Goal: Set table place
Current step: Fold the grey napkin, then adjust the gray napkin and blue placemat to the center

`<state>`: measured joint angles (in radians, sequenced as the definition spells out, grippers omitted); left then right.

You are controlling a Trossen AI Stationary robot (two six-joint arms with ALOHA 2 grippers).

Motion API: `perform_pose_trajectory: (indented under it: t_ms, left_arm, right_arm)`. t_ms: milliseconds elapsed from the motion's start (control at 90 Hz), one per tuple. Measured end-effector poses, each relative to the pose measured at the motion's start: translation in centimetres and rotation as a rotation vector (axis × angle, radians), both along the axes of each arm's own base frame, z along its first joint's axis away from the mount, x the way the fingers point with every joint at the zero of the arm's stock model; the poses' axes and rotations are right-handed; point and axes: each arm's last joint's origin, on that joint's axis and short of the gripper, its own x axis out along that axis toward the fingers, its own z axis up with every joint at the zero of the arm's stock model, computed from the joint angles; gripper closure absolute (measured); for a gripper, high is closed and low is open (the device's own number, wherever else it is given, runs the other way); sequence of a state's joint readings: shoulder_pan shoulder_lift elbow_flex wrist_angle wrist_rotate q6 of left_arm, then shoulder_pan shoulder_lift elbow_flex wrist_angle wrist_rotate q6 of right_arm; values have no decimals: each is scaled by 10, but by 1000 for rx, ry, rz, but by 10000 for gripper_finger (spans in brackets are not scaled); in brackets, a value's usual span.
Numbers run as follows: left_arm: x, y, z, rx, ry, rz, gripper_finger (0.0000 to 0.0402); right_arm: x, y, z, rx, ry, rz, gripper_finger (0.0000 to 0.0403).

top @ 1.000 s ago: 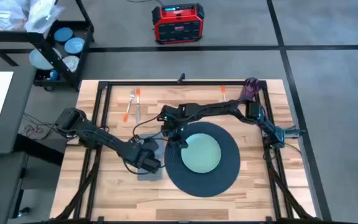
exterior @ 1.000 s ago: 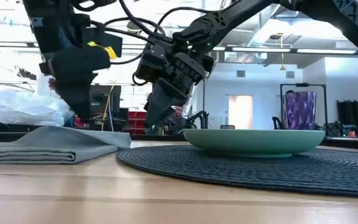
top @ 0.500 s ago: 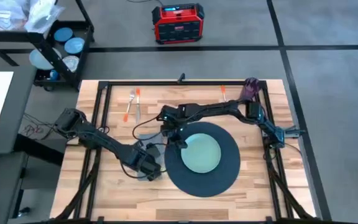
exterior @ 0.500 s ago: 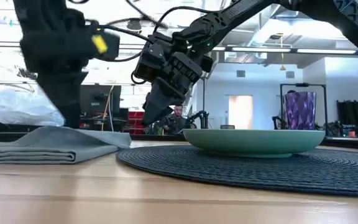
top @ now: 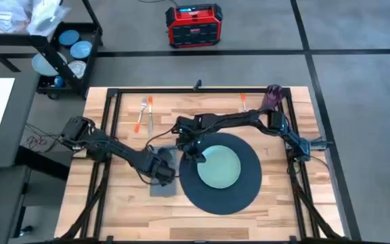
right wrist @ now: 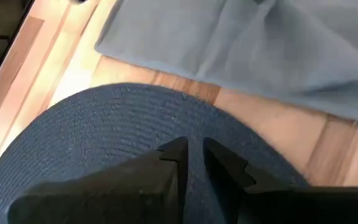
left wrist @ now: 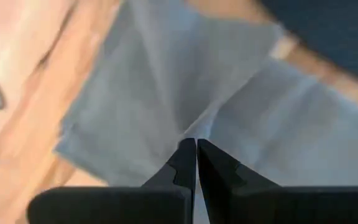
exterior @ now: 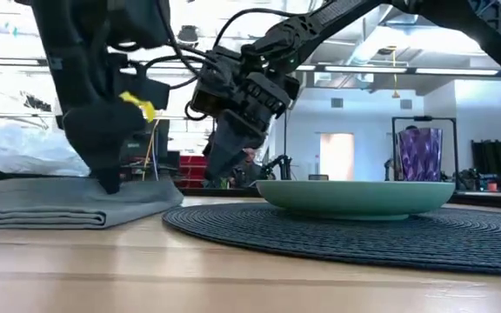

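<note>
A grey napkin [top: 162,184] lies on the table [top: 127,203], just left of the dark round mat [top: 242,193]. A pale green plate [top: 219,168] rests on the mat. My left gripper [top: 161,171] points down, shut on the napkin's top. My right gripper [top: 193,154] hangs shut over the mat's far left rim [right wrist: 92,137] with nothing between its fingers; whether it touches the mat I cannot tell. The purple cup [top: 273,96] stands at the far right. Orange-handled cutlery [top: 139,114] lies at the far left, and one more piece [top: 243,102] lies near the cup. My left gripper comes down from above onto the napkin's upper face [left wrist: 185,127], near its middle. The shut fingertips [left wrist: 185,152] meet the cloth where two creases run together, a small pinch of it between them; how many layers I cannot tell. The napkin lies on the table.
Black frame rails [top: 110,135] run along the table's left, right and far sides. On the floor beyond the table stand a black cart with blue plates [top: 66,51] at the left and a red box [top: 193,25]. Bare wood [top: 202,224] lies along the near edge.
My left gripper first went a little toward the table's near edge over the napkin, then back toward the far edge and down onto it. In the low view the napkin's hump has flattened, and its top now lies level.
</note>
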<state>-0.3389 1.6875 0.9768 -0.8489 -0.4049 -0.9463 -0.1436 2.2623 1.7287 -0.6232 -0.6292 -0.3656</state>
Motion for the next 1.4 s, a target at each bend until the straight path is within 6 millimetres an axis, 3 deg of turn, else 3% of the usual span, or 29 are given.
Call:
perform_pose_trajectory:
  t_ms: [456, 556, 700, 811, 967, 1056, 1178, 1300, 1400]
  left_arm:
    - [-46, 5, 12, 237, 293, 237, 401]
    - [-43, -1, 9, 203, 228, 239, 401]
    - [-24, -17, 5, 137, 64, 65, 401]
    - [-33, 2, 14, 361, 117, 80, 401]
    - [-59, 33, 46, 517, 250, 186, 401]
    - [-71, 45, 69, 545, 136, 208, 402]
    - [-98, 65, 104, 562, -112, 282, 401]
    - [-132, 78, 132, 557, -375, 343, 401]
    - [-151, 83, 142, 492, -565, 320, 401]
  right_arm:
    - [-2, 0, -1, 2, 17, 2, 362]
    - [-5, 1, -2, 0, 45, 15, 362]
    - [-13, -11, -4, -18, 96, 23, 362]
    - [-22, -33, -6, -12, 162, -30, 362]
    - [-39, -58, -4, 10, 261, -71, 362]
    - [-48, -72, 6, 7, 251, -83, 362]
    - [-66, -104, 39, -14, 189, -163, 362]
    - [-94, -134, 77, -25, 138, -267, 362]
    - [-122, -151, 96, -31, 108, -343, 362]
